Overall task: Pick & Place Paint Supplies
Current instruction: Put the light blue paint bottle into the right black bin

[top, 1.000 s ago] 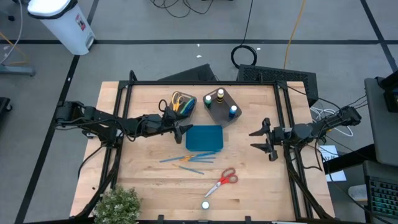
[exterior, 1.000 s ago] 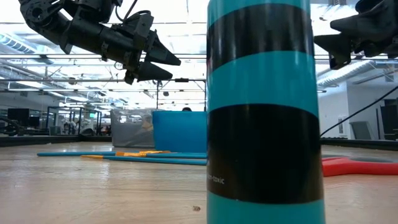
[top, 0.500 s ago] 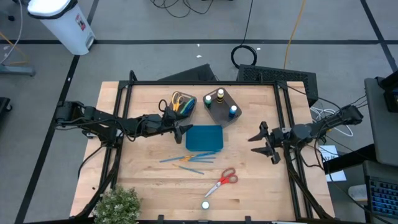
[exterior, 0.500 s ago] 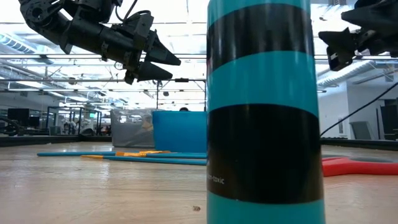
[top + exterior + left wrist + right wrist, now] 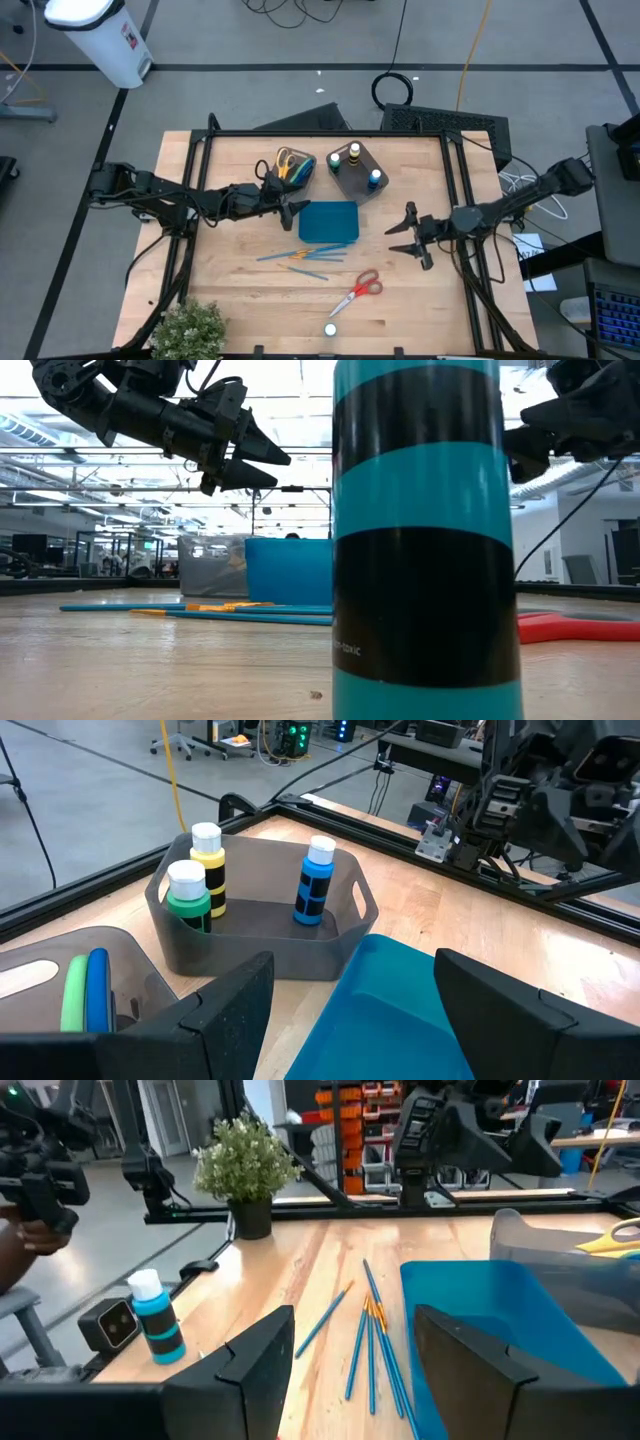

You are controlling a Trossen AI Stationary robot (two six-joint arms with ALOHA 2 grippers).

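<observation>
My right gripper (image 5: pixel 406 236) hangs in the air above the right part of the table (image 5: pixel 410 300), its fingers partly open and holding nothing. It sits just right of the teal tray (image 5: pixel 328 221) and farther from the table's near edge than the red-handled scissors (image 5: pixel 358 291), which lie flat on the wood near that edge. Through my right wrist camera I see the cluster of thin blue and orange brushes (image 5: pixel 372 1335) lying on the table just beside the tray's near side.

A lone paint bottle with a white cap (image 5: pixel 330 328) stands close to the near edge of the table; it is the same bottle that fills the low view as a teal and black striped column (image 5: pixel 425 540).

My left gripper (image 5: pixel 288 208) waits above the table at the left end of the tray, with its fingers also partly open and empty. Just beyond it are two grey bins. The left bin (image 5: pixel 302 176) holds scissors with yellow handles (image 5: pixel 284 160); in my left wrist view I can also make out green and blue handles (image 5: pixel 84 990) in it. The right bin (image 5: pixel 262 945) holds three upright paint bottles: one with a yellow body (image 5: pixel 207 866), one with a green body (image 5: pixel 188 894), and one with a blue body (image 5: pixel 316 879).

A potted plant (image 5: pixel 186 330) stands at the near left corner of the table.
</observation>
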